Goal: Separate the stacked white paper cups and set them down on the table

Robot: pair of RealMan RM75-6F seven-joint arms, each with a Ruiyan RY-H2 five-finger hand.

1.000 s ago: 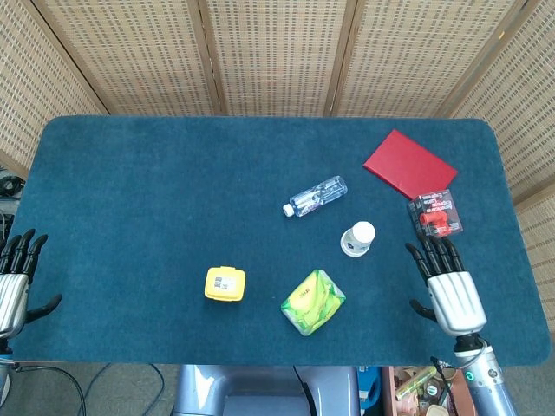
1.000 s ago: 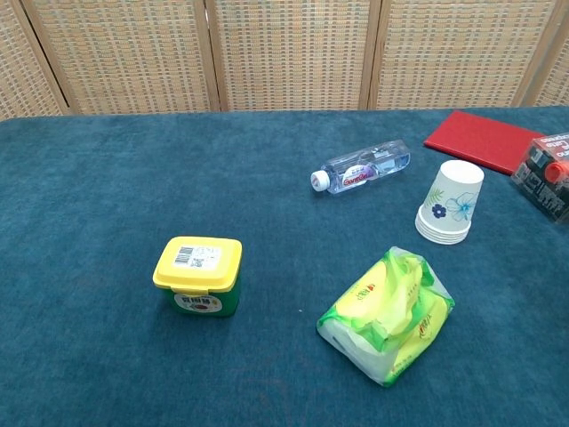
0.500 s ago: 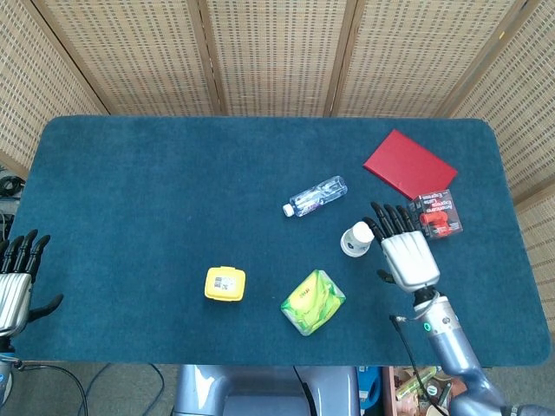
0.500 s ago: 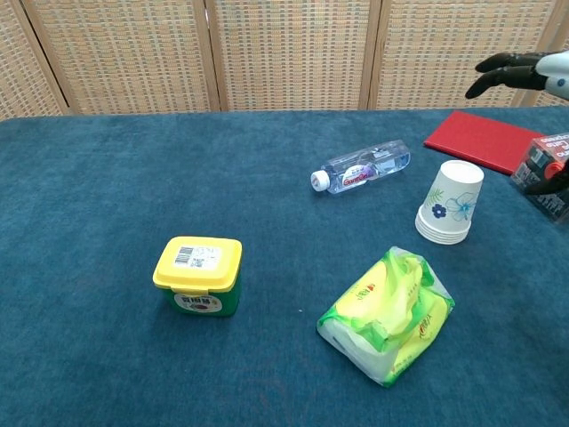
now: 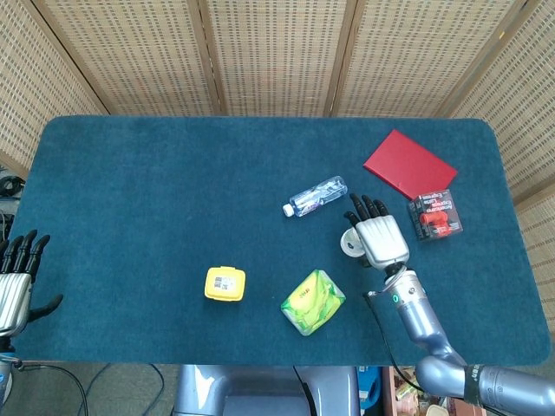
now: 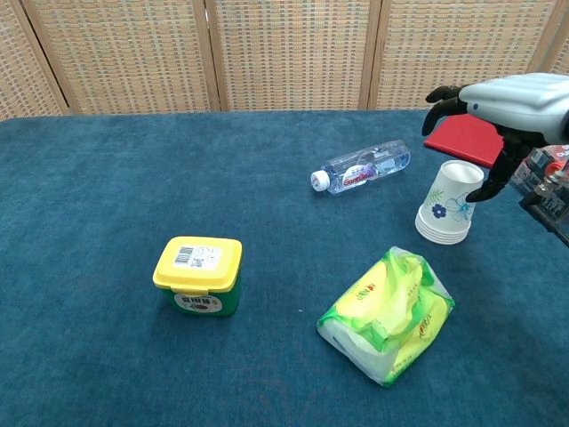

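Several nested, tapered paper cups (image 6: 451, 209) stand inverted; right hand (image 6: 508, 100) hovers above, fingers (image 6: 440, 95) spread, empty.

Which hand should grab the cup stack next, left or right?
Right. The right hand hovers open directly over the stacked paper cups, not yet touching them. The left hand sits open at the table's far left edge, well away from the cups.

Nothing can be read for certain. The yellow-lidded tub (image 6: 197, 276) near the tabletop's front edge carries a barcode sticker, digits too small; the water bottle (image 6: 362, 166) label and green packet (image 6: 388, 313) show print too blurred to read
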